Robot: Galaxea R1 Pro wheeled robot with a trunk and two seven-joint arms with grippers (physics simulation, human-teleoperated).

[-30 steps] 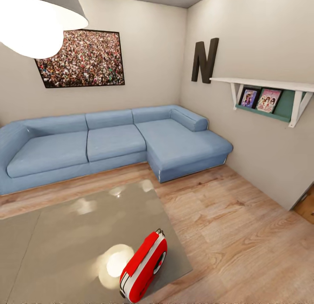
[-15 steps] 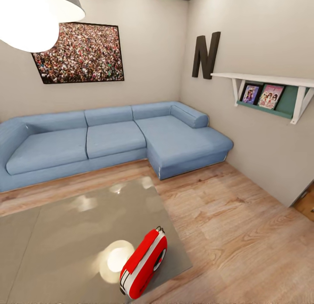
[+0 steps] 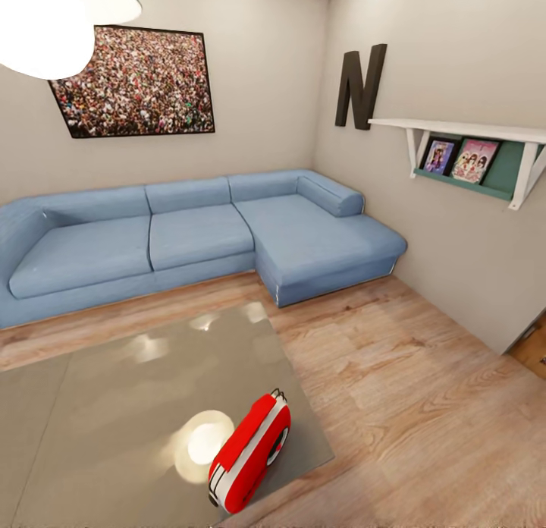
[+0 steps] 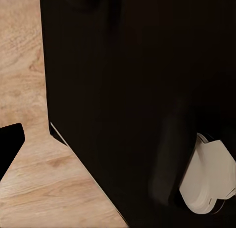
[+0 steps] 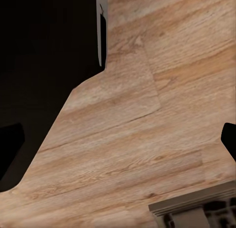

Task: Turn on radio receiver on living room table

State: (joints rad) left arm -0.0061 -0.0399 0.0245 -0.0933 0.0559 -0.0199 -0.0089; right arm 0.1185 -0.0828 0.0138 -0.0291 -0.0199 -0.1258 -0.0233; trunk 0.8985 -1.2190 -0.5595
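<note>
The radio (image 3: 250,452) stands on edge at the near right corner of the table (image 3: 114,407), its dial face turned toward the right. The table top reflects a lamp (image 3: 45,20) that hangs at the upper left. Beyond the table, a blue sofa (image 3: 189,240) fills the far corner beneath a crowd photo (image 3: 133,80). A letter N (image 3: 360,84) and a shelf (image 3: 470,152) hang on the right wall. Both wrist views show wood floor (image 5: 162,115) and dark robot body; gripper opening cannot be determined for either arm.
</note>
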